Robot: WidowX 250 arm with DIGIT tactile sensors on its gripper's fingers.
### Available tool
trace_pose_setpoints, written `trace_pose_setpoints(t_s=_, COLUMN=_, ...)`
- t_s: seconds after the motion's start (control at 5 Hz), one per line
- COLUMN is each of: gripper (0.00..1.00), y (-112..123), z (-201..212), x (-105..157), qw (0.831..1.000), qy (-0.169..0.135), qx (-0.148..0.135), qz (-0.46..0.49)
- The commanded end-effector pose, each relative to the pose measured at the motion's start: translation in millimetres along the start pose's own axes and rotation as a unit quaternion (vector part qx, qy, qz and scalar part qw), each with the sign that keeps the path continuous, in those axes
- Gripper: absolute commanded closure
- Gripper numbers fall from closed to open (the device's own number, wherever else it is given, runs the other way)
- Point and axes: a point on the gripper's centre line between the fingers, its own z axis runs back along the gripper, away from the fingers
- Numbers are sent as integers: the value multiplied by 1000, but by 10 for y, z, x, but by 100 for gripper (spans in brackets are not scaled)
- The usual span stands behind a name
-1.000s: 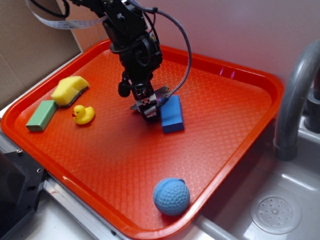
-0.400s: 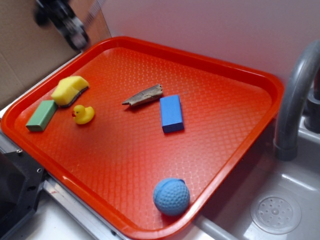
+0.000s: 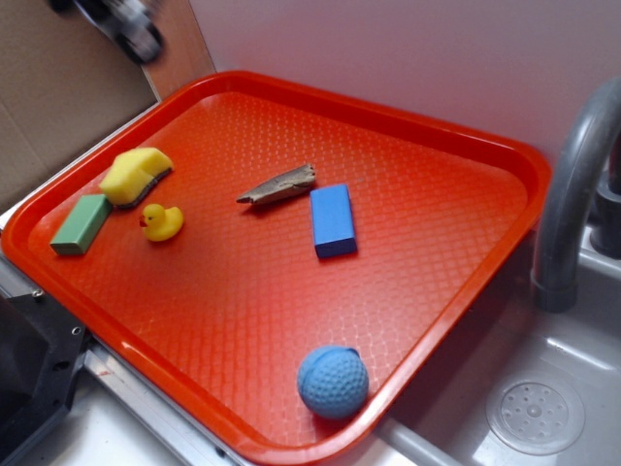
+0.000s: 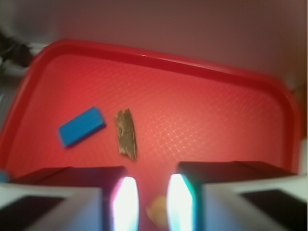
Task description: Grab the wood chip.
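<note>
The wood chip (image 3: 279, 184) is a rough grey-brown sliver lying flat near the middle of the orange tray (image 3: 466, 146), its blunt end close to the blue block (image 3: 333, 220). My gripper (image 3: 136, 34) is a dark blur high above the tray's far left corner, well away from the chip. In the wrist view the chip (image 4: 126, 133) lies ahead of and below the open gripper (image 4: 151, 199), with the blue block (image 4: 81, 126) to its left. Nothing is held between the fingers (image 4: 127, 202).
A yellow sponge (image 3: 136, 175), a green block (image 3: 81, 223) and a yellow duck (image 3: 161, 222) sit at the tray's left. A blue ball (image 3: 332, 382) rests at the front rim. A grey faucet (image 3: 572, 194) and sink (image 3: 534, 408) stand to the right.
A second ago the gripper was down at the wood chip. It has risen and swung to the far upper left, leaving the chip lying on the tray.
</note>
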Motion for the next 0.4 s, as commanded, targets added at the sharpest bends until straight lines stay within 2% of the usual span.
trace_pose_setpoints(t_s=0.0, gripper=0, y=-352, z=-749, x=3, qw=997, qy=48, qx=11, qz=-64)
trace_pose_setpoints(t_s=0.2, gripper=0, y=-371, z=-915, x=-55, qw=994, qy=78, qx=17, qz=-79)
